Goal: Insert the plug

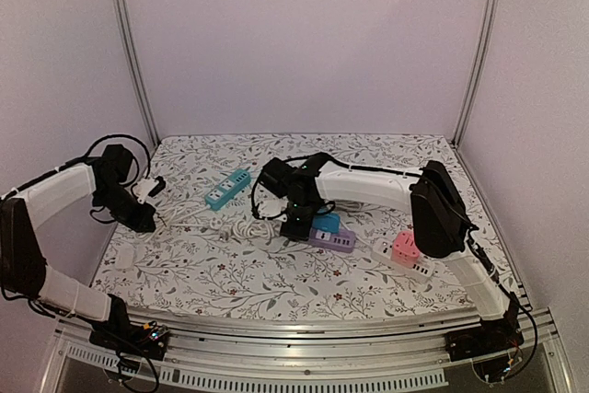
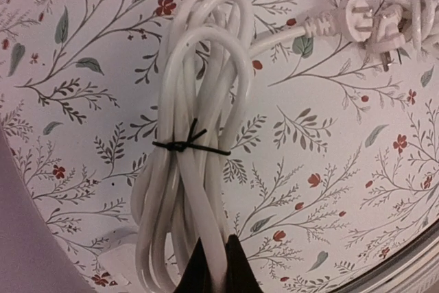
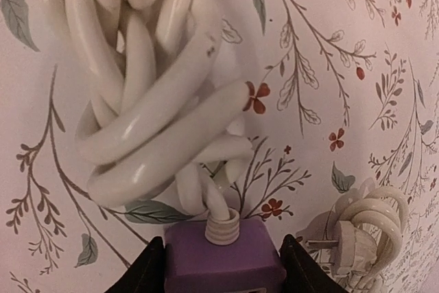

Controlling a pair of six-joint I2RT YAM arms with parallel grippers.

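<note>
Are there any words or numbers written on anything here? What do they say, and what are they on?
None can be read.
The purple power strip, teal power strip, pink block and white plug show no readable print; any marks are too small.
The tablecloth has only flowers.

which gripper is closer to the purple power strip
Right. The right gripper straddles the purple power strip, fingers against both its sides. The left gripper is far off to the left, holding a tied white cable bundle.

plug [image 2: 360, 18]: white, lying flat (cord [image 2: 185, 169] tie-bound) | purple power strip [image 3: 223, 265]: flat, white lead [image 3: 151, 135] looped
</note>
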